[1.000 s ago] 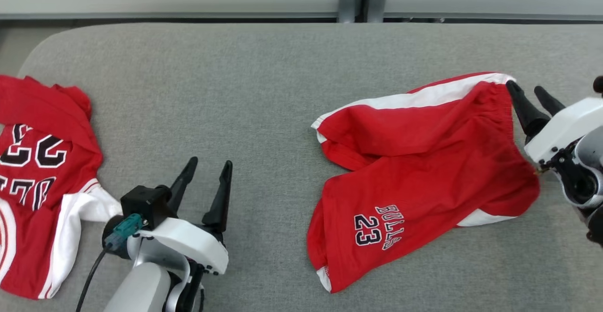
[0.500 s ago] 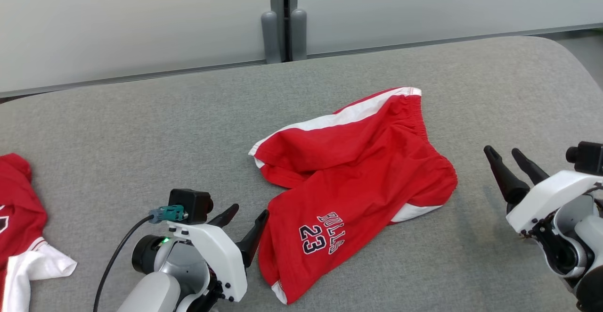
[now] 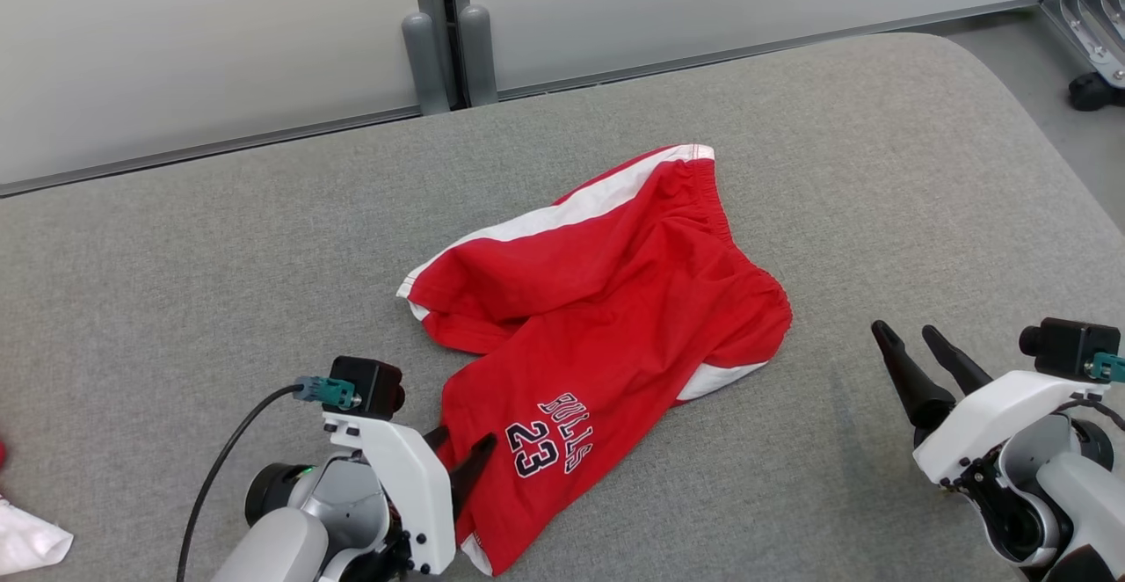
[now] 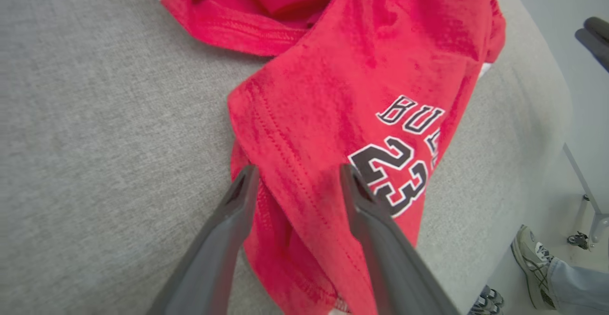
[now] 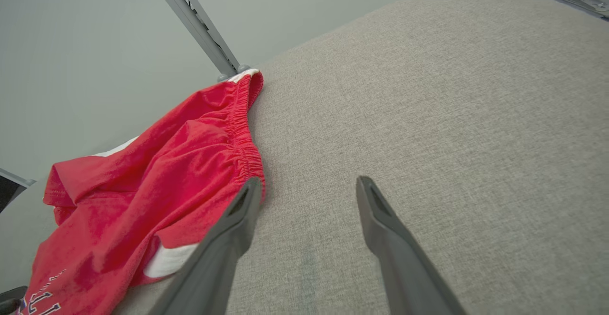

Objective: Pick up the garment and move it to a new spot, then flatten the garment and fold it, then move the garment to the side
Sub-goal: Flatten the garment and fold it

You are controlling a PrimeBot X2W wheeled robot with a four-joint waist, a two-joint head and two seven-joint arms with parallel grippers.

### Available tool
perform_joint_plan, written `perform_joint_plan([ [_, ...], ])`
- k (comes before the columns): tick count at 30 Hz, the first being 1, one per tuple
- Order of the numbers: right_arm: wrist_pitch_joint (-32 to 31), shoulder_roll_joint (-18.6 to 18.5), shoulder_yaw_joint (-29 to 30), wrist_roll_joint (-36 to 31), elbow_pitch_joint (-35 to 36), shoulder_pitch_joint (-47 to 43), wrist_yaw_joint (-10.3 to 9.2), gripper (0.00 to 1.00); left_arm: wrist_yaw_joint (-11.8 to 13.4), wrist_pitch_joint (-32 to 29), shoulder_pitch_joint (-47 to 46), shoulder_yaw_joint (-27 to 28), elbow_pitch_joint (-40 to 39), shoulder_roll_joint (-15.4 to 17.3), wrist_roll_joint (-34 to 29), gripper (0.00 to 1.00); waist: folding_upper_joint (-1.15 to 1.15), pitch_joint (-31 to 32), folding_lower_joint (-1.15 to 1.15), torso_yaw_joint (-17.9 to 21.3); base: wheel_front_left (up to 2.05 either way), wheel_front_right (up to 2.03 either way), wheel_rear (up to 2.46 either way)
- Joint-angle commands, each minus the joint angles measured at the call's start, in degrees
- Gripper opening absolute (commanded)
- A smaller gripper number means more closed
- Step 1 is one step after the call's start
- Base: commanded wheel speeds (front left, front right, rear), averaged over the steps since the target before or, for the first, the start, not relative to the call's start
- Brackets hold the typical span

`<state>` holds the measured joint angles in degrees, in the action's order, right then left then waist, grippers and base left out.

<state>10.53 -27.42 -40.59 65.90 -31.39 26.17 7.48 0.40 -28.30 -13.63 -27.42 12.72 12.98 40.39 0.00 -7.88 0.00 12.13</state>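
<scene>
A lab-like test room: grey padded table (image 3: pixel 176 301), plain partition panels (image 3: pixel 202 46).

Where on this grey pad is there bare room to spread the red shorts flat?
Widest: the pad left of the shorts, back wall to left gripper. Also right of the shorts, beyond the right gripper, to the pad's rounded edge. Crowded: the near edge, where the left gripper straddles the shorts' hem.

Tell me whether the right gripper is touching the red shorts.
Apart. The head view shows a strip of bare grey cushion between the right gripper and the red shorts.
</scene>
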Motion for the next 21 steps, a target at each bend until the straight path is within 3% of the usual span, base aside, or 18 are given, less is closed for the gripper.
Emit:
perform_joint_plan([
  [1,-0.45,0.22,0.60,-0.78,-0.16,-0.63,0.03,1.00,0.31,-0.48,0.41,0.11,-0.17,0.49,0.07,0.86,0.00,-0.25,0.00,0.18,0.00,0.00,0.00],
  [3,-0.62,0.83,1.23,-1.24,-0.32,-1.14,0.03,1.00,0.50,-1.00,0.55,-0.14,-0.47,0.80,0.04,0.83,0.00,-0.44,0.00,0.26,0.00,0.00,0.00],
  [4,-0.97,1.03,1.60,-1.58,-0.53,-1.41,0.03,1.00,0.64,-1.23,0.65,-0.17,-0.62,0.92,0.12,0.76,0.00,-0.51,0.00,0.24,0.00,0.00,0.00],
  [7,-1.32,1.76,2.72,-2.58,-0.64,-1.79,0.03,1.00,0.75,-1.91,1.42,-0.55,-1.22,1.07,0.38,0.80,0.00,-0.70,0.00,0.11,0.00,0.00,0.00],
  [8,-1.51,2.00,3.13,-2.94,-0.57,-1.96,0.03,1.00,0.55,-2.02,1.47,-0.63,-1.67,1.03,0.59,0.76,0.00,-0.81,0.00,0.07,0.00,0.00,0.00],
  [10,-1.62,2.46,3.97,-3.60,-0.44,-2.31,0.03,1.00,0.63,-1.60,1.24,-0.47,-2.48,1.16,0.41,0.45,0.00,-1.05,0.00,-0.01,0.00,0.00,0.00],
  [12,-1.85,2.80,4.76,-4.24,-0.37,-2.46,0.03,1.00,0.81,-0.98,1.04,-0.36,-3.26,1.30,-0.03,0.00,0.00,-1.17,0.00,-0.04,0.00,0.00,0.00],
  [21,-2.97,4.12,7.99,-6.83,0.40,-3.45,0.03,1.00,2.13,2.09,0.06,2.30,-6.84,2.25,-0.09,0.00,0.00,-1.69,0.00,-0.07,0.00,0.00,0.00],
])
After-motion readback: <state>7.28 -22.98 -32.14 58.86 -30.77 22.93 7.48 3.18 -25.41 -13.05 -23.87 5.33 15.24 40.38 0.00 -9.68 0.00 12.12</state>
